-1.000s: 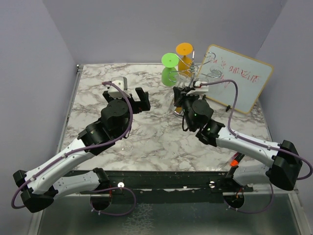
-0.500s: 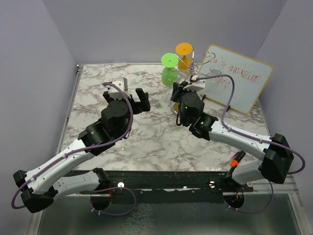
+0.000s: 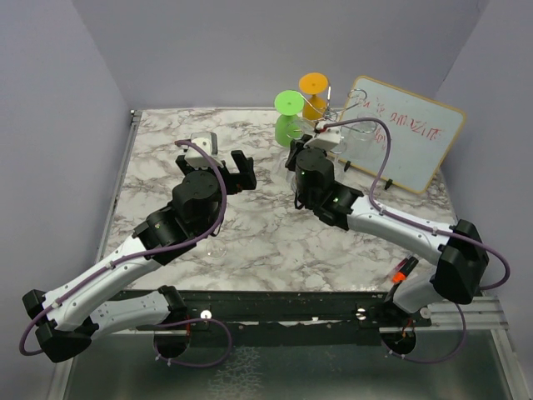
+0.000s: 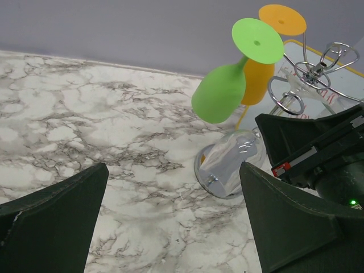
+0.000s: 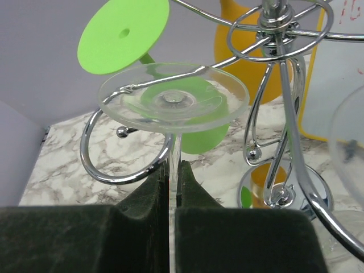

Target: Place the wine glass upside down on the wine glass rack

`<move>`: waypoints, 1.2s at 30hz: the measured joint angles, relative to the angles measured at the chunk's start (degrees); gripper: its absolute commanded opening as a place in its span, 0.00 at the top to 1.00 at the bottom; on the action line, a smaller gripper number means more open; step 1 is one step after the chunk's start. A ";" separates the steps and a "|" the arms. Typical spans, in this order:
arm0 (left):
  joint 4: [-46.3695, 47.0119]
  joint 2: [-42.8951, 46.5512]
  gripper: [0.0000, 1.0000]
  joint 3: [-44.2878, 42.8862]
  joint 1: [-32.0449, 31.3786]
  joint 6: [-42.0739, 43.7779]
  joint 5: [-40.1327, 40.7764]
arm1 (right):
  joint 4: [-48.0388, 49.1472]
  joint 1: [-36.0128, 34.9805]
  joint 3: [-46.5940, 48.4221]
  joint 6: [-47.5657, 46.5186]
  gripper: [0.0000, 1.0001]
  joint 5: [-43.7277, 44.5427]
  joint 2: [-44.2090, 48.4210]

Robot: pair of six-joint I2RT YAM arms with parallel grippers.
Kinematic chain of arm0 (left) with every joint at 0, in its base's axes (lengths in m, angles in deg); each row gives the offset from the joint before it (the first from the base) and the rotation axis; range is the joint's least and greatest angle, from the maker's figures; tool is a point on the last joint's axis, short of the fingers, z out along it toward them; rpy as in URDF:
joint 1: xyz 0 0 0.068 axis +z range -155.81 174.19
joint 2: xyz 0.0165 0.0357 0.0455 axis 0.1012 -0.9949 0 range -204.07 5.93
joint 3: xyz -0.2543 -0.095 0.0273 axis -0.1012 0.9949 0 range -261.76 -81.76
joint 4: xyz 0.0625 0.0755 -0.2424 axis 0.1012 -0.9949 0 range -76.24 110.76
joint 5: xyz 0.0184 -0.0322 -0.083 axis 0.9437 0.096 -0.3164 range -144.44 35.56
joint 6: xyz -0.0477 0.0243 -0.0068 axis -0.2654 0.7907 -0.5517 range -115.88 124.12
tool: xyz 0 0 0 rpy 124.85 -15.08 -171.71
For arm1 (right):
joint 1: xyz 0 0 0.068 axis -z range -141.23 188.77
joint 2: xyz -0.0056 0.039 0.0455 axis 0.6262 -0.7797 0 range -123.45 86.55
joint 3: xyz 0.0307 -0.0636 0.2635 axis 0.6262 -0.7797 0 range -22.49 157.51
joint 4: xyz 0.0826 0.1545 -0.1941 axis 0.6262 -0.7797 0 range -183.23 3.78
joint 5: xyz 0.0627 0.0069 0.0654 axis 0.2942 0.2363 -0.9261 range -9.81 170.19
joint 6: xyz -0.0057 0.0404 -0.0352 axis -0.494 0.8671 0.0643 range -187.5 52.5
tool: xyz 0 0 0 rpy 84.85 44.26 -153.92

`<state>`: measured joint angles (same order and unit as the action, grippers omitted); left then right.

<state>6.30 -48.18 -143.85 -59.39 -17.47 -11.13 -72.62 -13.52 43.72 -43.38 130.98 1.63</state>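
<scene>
1. Reads "amazing" in red handwriting on the white board [image 3: 416, 158]; rest unclear.
2. Gleaming chrome wire, thin post and curled arms for the wine glass rack [image 5: 277, 25].
3. Inverted at one curl: clear wine glass [image 5: 173, 99], flat round foot uppermost, beside the green glass [image 5: 122, 34] and orange glass [image 5: 250, 45].
4. Pinched by its thin stem in the clenched right gripper [image 5: 172, 170]; spread wide and grasping nothing at the left gripper [image 4: 170, 222].

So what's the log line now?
right gripper: shut on clear wine glass | glass: upside down, at rack curl | left gripper: open, empty
</scene>
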 measured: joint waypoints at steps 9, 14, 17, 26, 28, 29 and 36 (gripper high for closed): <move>0.00 0.02 0.01 0.00 0.00 0.00 -0.24 | 2.23 0.68 0.13 -1.73 0.99 -4.61 -0.28; 0.00 0.02 0.01 0.00 0.00 0.00 -0.24 | 6.27 0.68 -1.42 -4.13 0.99 -8.68 -0.26; 0.00 0.02 0.01 0.00 0.00 0.00 -0.24 | 8.63 0.92 -2.56 -5.55 0.99 -10.23 -0.20; 0.11 0.02 0.01 0.02 0.02 0.00 -0.39 | 15.54 1.03 -8.13 -9.25 0.99 -16.85 2.47; 0.15 0.02 0.01 0.04 0.02 -0.02 -0.42 | 16.87 1.01 -9.75 -10.23 0.99 -18.29 3.56; 0.20 0.00 0.01 0.09 0.02 0.00 -0.42 | 17.38 1.05 -10.45 -10.67 0.99 -18.88 4.09; 0.22 0.00 0.01 0.09 0.26 -0.04 -0.50 | 19.06 1.16 -12.50 -12.22 0.99 -20.57 5.33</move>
<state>6.52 -48.18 -143.76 -59.13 -17.51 -11.63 -53.56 -12.37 31.22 -55.60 110.41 6.96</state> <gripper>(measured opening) 0.987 0.046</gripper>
